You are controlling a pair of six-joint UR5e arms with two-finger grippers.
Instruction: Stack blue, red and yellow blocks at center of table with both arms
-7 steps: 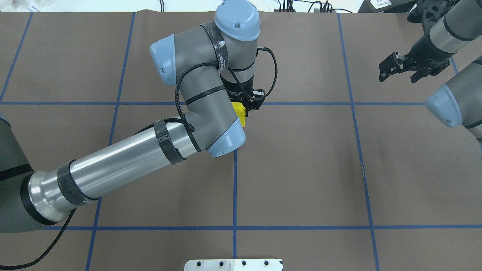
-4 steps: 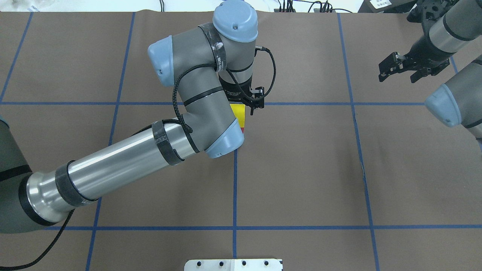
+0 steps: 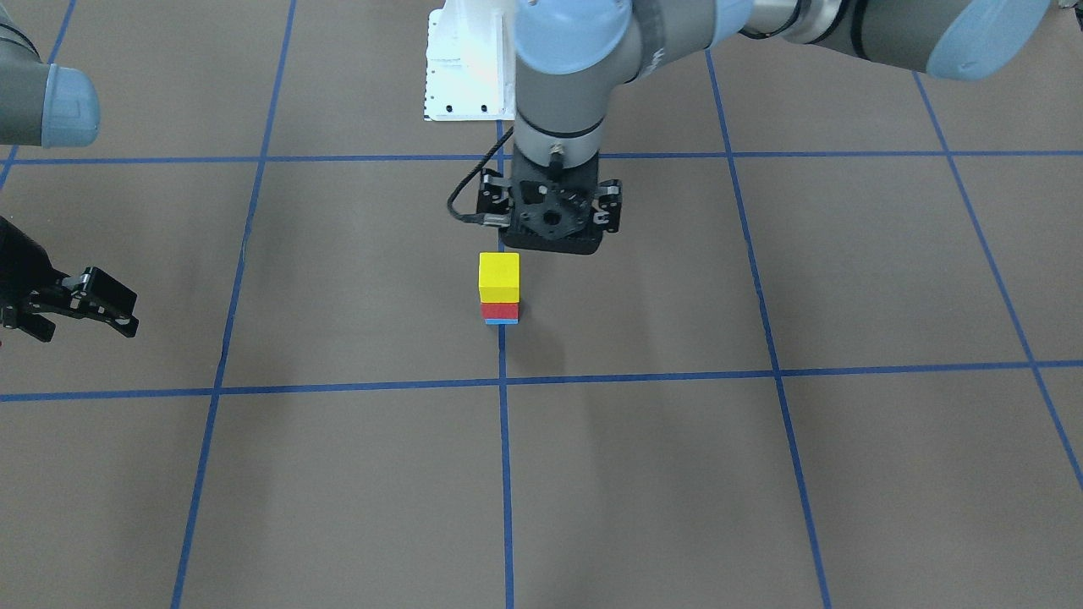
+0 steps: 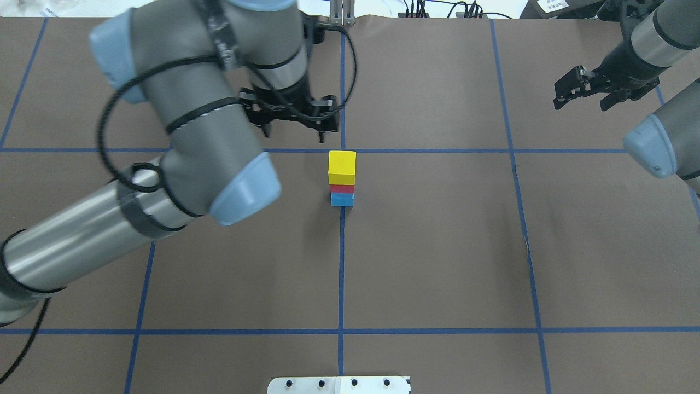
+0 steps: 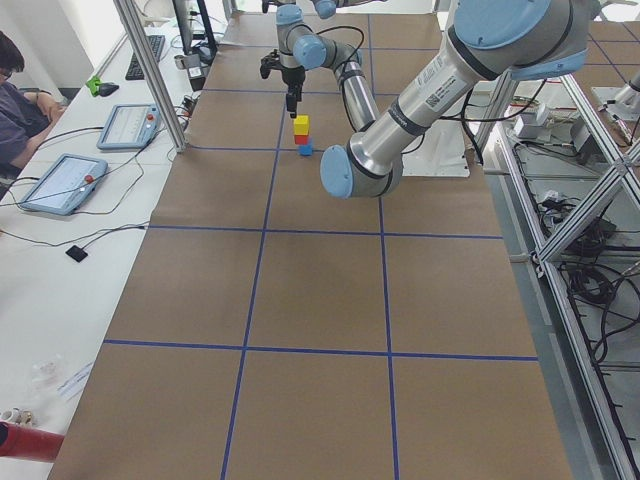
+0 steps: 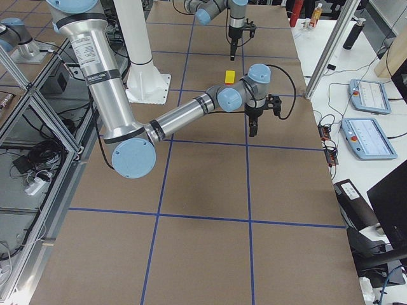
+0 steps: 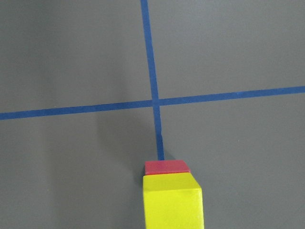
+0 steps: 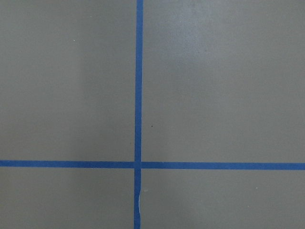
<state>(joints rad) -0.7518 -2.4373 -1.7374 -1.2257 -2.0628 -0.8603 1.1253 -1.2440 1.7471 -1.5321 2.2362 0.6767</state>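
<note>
A yellow block point(image 4: 342, 167) stands on a red block point(image 4: 342, 189), which stands on a blue block point(image 4: 342, 200), at the table's centre grid crossing. The stack also shows in the front view point(image 3: 498, 277) and low in the left wrist view point(image 7: 172, 200). My left gripper point(image 4: 293, 130) is open and empty, raised above the table, up and to the left of the stack in the overhead view. My right gripper point(image 4: 583, 96) is open and empty, far off at the back right; its wrist view shows only bare table.
Brown table cover with blue tape grid lines point(image 4: 341, 262). The left arm's forearm and elbow point(image 4: 219, 164) hang over the table left of the stack. A white mounting plate point(image 4: 339, 384) sits at the robot's edge. Operator pendants point(image 5: 60, 182) lie beyond the far edge.
My left gripper has let go of the yellow block, risen and moved left off the stack, which now shows in full. My right gripper has shifted slightly.
</note>
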